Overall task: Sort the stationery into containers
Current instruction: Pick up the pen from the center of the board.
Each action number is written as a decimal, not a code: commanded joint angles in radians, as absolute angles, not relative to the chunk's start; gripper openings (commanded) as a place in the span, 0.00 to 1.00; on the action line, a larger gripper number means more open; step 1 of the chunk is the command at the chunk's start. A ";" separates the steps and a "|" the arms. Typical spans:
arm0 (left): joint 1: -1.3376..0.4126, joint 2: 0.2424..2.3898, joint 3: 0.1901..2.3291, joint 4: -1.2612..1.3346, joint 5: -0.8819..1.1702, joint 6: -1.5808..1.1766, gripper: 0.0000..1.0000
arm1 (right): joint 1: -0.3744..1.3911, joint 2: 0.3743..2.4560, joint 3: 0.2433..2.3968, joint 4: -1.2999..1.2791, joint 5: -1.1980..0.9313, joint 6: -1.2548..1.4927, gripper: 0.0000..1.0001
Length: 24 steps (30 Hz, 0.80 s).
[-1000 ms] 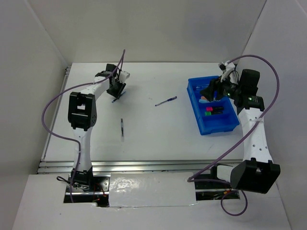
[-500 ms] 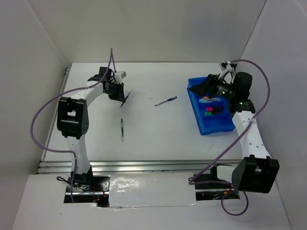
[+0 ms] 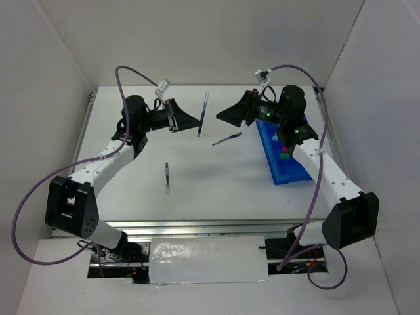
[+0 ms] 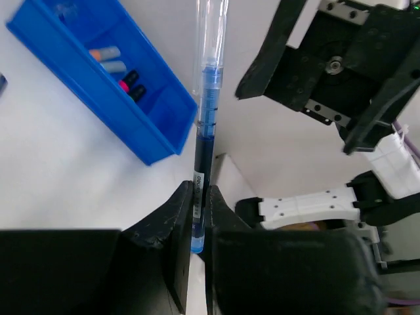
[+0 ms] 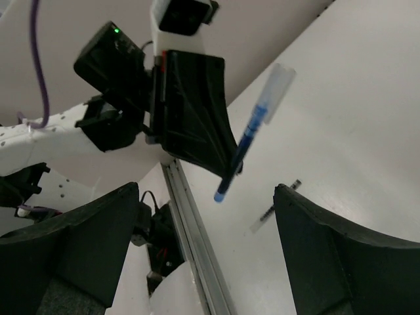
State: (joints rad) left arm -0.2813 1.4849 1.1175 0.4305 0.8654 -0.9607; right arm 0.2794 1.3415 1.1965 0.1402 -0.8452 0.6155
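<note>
Thin blue pen (image 4: 207, 125), clear-barrelled, is held nearly level and clear of the bench (image 3: 131, 190). It is pinched at its near end between the pressed-together fingers (image 4: 172, 216) of the left gripper (image 4: 199, 190). Most of the barrel stands free beyond the fingertips. The right gripper (image 3: 224, 113) faces the left gripper from just across the pen. Its fingers (image 5: 72, 262) are spread wide and hold nothing. In the right wrist view the pen hangs in the gap between them, touching neither. A second blue pen (image 3: 227, 138) lies flat on the bench just on the near side of the right gripper. A slim grey pen (image 3: 167, 176) lies on the bench on the near side of the left gripper, well apart from it. The blue tray (image 3: 282, 172) sits behind the right gripper, partly under that arm. Its compartments hold a pink-capped highlighter (image 4: 129, 81), a green-capped one (image 3: 284, 156), and two pale markers (image 4: 108, 59).
</note>
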 commanded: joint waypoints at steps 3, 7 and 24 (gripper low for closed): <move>-0.284 1.460 1.091 0.621 0.928 -1.144 0.00 | 0.345 1.385 1.288 0.239 -0.807 0.652 0.89; -0.287 1.460 1.085 0.653 0.928 -1.175 0.00 | 0.389 1.426 1.327 0.193 -0.782 0.617 0.88; -0.333 1.445 1.104 0.583 0.950 -1.088 0.00 | 0.354 1.548 1.417 0.301 -0.799 0.776 0.49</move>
State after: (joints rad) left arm -0.3244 1.4792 1.0733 0.5636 0.9241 -1.1278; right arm 0.3412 1.5471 1.3598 0.2157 -0.7712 0.7433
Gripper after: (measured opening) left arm 0.205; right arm 0.517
